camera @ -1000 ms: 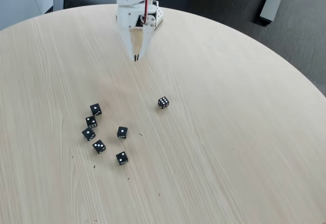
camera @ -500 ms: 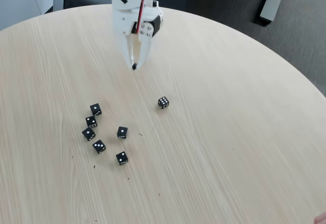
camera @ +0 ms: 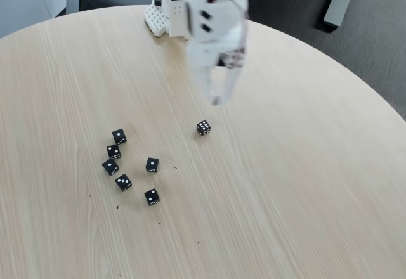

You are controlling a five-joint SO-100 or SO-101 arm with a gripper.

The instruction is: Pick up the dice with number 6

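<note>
Fixed view: pale wood round table [camera: 304, 184], dark floor [camera: 374, 44] beyond, blurred gripper [camera: 216, 100] apparently pressed together.

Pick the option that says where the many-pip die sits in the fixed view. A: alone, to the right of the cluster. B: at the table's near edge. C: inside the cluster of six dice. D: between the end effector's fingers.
A: the many-pip die lies by itself on the table, right of the cluster of six dice, with the blurred end effector above it and apart.
</note>
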